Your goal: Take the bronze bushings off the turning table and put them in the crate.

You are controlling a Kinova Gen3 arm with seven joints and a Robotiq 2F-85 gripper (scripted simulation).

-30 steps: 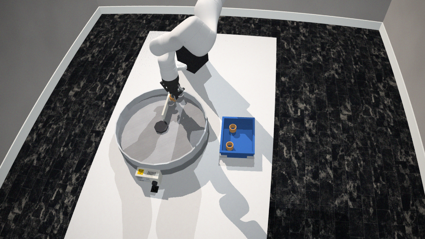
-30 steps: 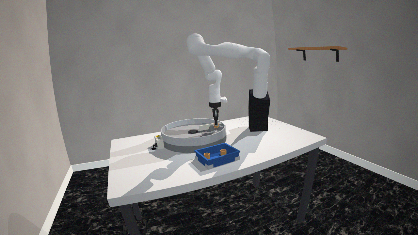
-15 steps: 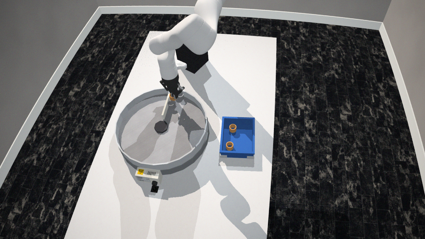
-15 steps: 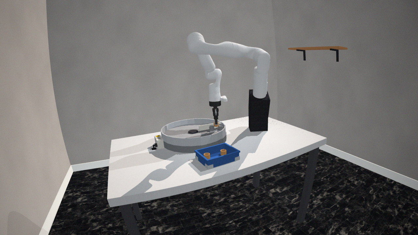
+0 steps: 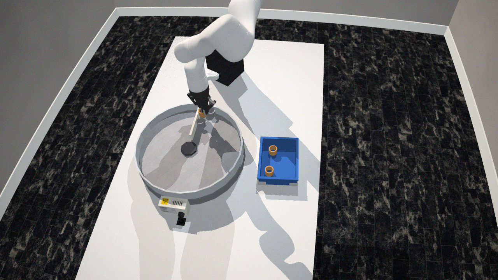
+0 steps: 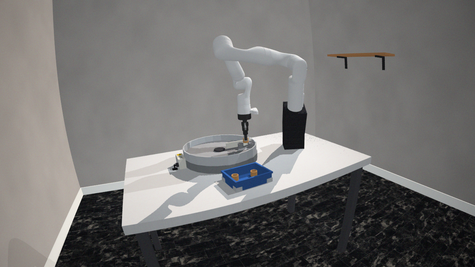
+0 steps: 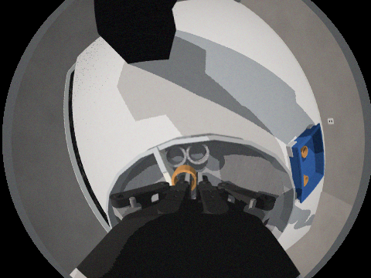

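Observation:
My gripper (image 5: 204, 112) (image 6: 245, 137) (image 7: 193, 178) is shut on the wall of a bronze bushing (image 5: 201, 114) (image 6: 245, 141) (image 7: 185, 168), with one finger inside its ring. It holds the bushing a little above the turning table (image 5: 167, 163) (image 7: 243, 170), near the rim on the robot's side. One steel bushing (image 5: 200, 122) (image 7: 176, 164) and another steel bushing (image 5: 211, 116) (image 7: 198, 163) stand close by on the table. The blue crate (image 5: 291, 146) (image 6: 254, 183) holds two bronze bushings, one bushing (image 5: 272, 153) (image 6: 253, 174) towards the back and one bushing (image 5: 269, 174) (image 6: 235, 178) towards the front.
A pale upright bar (image 5: 193, 123) (image 6: 232, 144) (image 7: 162, 166) stands beside the held bushing. A dark hub (image 5: 188, 148) (image 6: 219, 149) is at the table's middle. The raised grey rim (image 5: 242, 149) lies between the gripper and the crate. A control box (image 5: 174, 205) is on the front side.

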